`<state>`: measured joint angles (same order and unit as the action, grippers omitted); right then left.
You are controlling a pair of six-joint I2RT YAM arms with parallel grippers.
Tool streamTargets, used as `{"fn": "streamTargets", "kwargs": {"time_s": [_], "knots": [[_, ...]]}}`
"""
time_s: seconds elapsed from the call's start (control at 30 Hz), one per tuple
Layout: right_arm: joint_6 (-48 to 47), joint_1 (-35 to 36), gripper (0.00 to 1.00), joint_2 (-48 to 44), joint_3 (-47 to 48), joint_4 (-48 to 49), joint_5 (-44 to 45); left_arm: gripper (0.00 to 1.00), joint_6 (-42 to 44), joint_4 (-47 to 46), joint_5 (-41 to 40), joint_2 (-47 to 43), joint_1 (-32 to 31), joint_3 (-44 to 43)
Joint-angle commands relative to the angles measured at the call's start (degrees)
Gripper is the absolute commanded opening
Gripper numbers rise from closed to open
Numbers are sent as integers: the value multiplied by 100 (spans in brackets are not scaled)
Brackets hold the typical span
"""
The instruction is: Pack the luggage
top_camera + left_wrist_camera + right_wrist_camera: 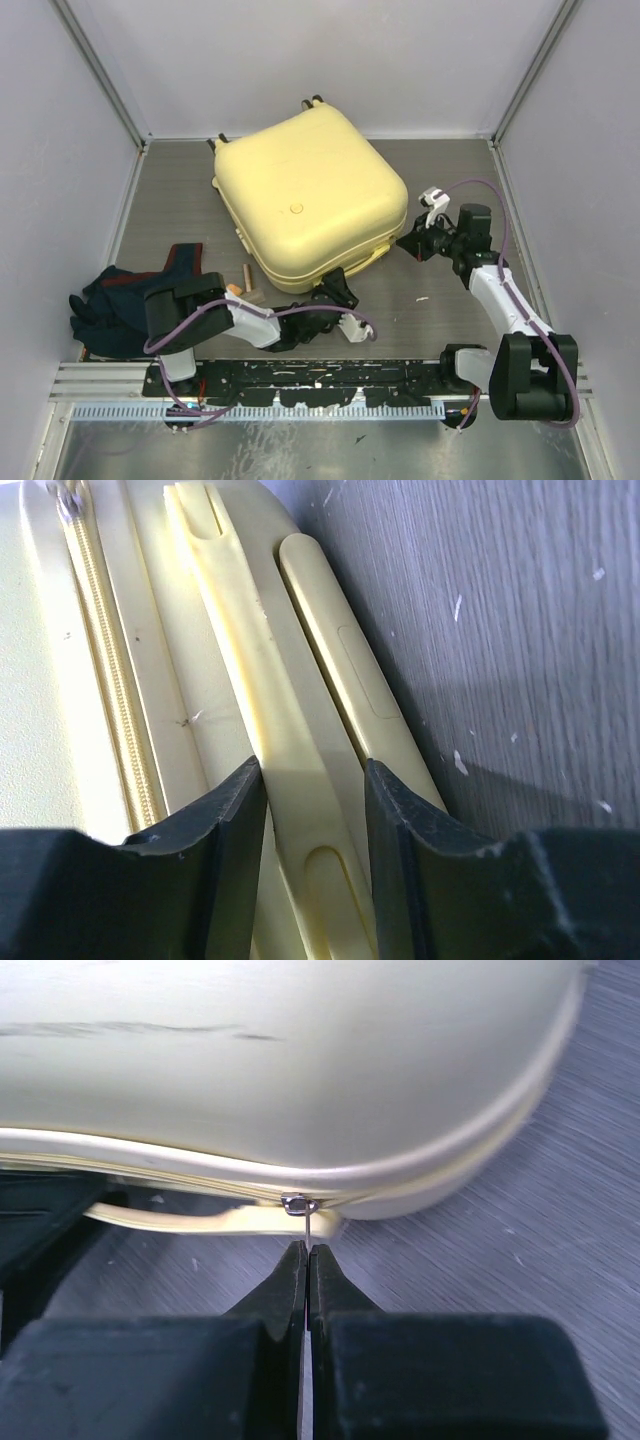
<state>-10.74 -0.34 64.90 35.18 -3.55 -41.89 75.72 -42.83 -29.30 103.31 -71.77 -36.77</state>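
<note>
Left fingers [215, 830] clamped across the handle [240, 650], right fingers [285, 1290] pinched on the zipper pull [309, 1228]; we note the luggage [310, 190] lying closed mid-desk [180, 200]

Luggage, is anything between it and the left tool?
Nothing visible. The left tool straddles the luggage handle, fingers against both sides; the right tool is shut on its zipper pull.
</note>
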Motion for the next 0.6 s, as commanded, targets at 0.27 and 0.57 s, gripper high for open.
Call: {"fn": "streamTargets", "kwargs": {"time_s": [0.27,0.57], "knots": [[-479,-459,1,184,344,89,-419,11,-1156,1791,-180,-771,-60,-655],[-365,-199,0,82,284,154,-311,30,-2531,3246,-259,-411,-70,-1947]]}}
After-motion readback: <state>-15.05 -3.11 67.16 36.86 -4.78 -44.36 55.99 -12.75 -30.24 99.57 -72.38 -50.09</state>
